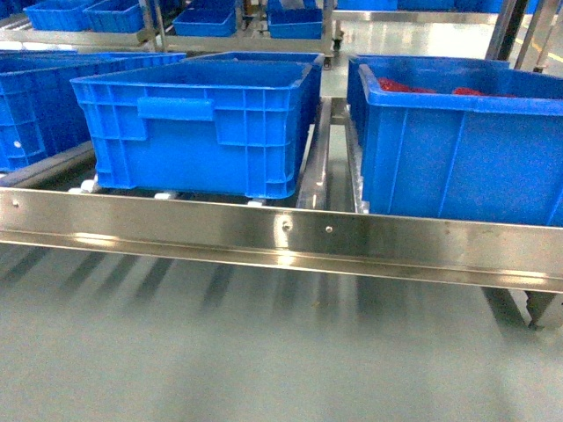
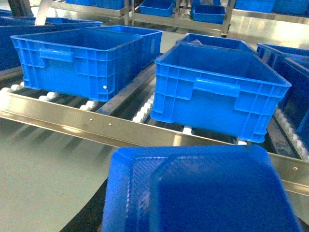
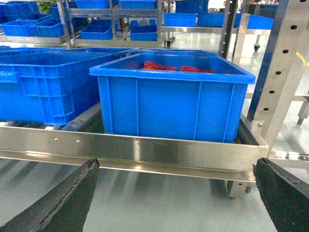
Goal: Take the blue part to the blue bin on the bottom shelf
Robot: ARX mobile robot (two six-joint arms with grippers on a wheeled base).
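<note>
Right up against the left wrist camera sits a blue part, a flat tray-like piece of plastic with a raised border, filling the lower edge of that view; the left gripper itself is hidden behind it, so I cannot tell how its jaws stand or whether they have the part pinched. In the right wrist view the right gripper stands wide apart, one dark finger at each lower corner, with nothing between them. Beyond both runs the bottom shelf, its bolted steel front rail stretching across, white rollers showing under the crates. The blue bin rests on the shelf's left lane just behind the front rail, its ribbed short side and raised plate facing out, its inside looking empty from the wrist view. Just across the centre divider rail, a second blue crate stands at the right end of the shelf, with red pieces lying inside it. More blue crates sit further back and on distant racks.
</note>
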